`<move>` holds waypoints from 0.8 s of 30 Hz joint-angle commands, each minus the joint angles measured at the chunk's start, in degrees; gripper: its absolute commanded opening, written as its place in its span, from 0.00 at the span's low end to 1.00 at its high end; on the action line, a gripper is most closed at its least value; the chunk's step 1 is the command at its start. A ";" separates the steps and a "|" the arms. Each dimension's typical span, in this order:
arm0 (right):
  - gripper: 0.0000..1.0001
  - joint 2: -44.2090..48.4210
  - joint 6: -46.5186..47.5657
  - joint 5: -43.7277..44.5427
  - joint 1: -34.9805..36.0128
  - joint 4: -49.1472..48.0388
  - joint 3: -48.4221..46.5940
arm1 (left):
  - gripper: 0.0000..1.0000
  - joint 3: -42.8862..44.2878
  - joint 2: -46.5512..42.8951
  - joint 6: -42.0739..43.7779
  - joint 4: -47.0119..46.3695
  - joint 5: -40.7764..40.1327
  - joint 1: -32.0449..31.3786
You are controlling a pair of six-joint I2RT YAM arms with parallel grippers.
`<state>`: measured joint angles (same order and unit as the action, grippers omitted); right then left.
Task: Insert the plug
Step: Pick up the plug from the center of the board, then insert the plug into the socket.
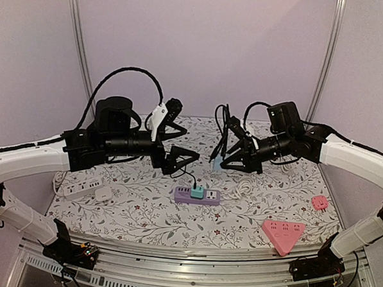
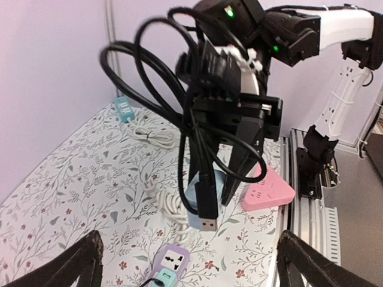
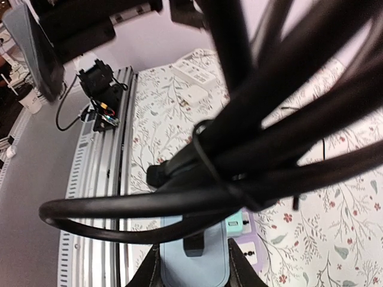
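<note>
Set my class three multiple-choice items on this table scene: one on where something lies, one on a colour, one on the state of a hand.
1. Where does the pink triangular socket strip lie?
A. at the near right of the table
B. in the far left corner
C. beneath the left arm

2. What colour is the socket strip in the middle?
A. white
B. purple
C. pink

3. The right hand is:
A. open and empty
B. shut on a black cable
C. shut on a pale blue charger

Answers:
1 A, as the top view shows it close to the right arm's base.
2 B, as its body is plainly purple.
3 C, as the right wrist view shows the charger clamped in it.
</note>
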<state>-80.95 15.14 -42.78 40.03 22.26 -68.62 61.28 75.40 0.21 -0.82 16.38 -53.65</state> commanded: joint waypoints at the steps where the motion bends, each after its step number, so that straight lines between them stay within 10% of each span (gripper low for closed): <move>1: 0.00 -2.69 4.95 2.81 -2.21 -8.38 6.78 | 0.99 -4.98 -3.20 -3.50 -2.16 -10.58 3.17; 15: 0.00 -16.24 5.99 7.91 -2.19 -44.49 22.12 | 1.00 -11.00 -2.05 -7.61 -3.93 -18.23 5.92; 24: 0.00 -21.34 5.27 4.34 -2.20 -46.66 23.17 | 0.99 -10.66 -0.39 -6.75 -3.57 -17.44 6.62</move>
<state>-102.04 21.21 -36.05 37.56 -20.29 -46.59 50.81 73.93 -6.92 -3.70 -0.89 -47.94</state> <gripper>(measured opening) 0.266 0.995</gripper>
